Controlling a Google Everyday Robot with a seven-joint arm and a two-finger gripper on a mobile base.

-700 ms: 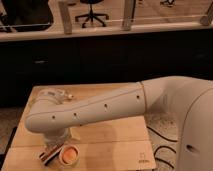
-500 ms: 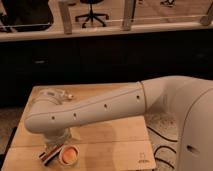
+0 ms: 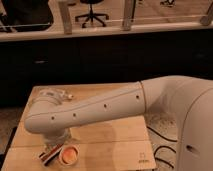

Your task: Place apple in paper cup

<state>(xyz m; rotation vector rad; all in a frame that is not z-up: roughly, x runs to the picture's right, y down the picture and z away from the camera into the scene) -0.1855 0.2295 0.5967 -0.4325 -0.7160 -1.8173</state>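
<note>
**Arm Reaches Across Worktop, End Effector Low Beside the Paper Cup**

The robot's white arm [image 3: 100, 107] stretches from its bulky body [image 3: 192, 125] on the right, leftwards over the wooden worktop [image 3: 120, 137]. It bends down at a rounded joint near the worktop's left side. Below that joint, the end effector [image 3: 49, 154] sits low at the front-left corner. It shows only as a dark, reddish-striped shape close to the surface, and I cannot tell whether it is spread, pressed together or pinching anything.

Just beside it on its right is the paper cup [image 3: 69, 155], close enough that the two look to be touching. The cup's round mouth faces the camera and shows an orange-tan inside. The apple cannot be made out as a separate thing. Whether the orange in the cup's mouth belongs to it or to the cup's own lining cannot be told.

Near the back-left corner of the worktop, partly behind the arm, lies a pale crumpled item [image 3: 52, 93]. Dark cables [image 3: 162, 145] trail on the speckled floor to the right of the worktop. Behind a dark low wall, an office chair [image 3: 93, 11] stands beyond a glass partition.
</note>
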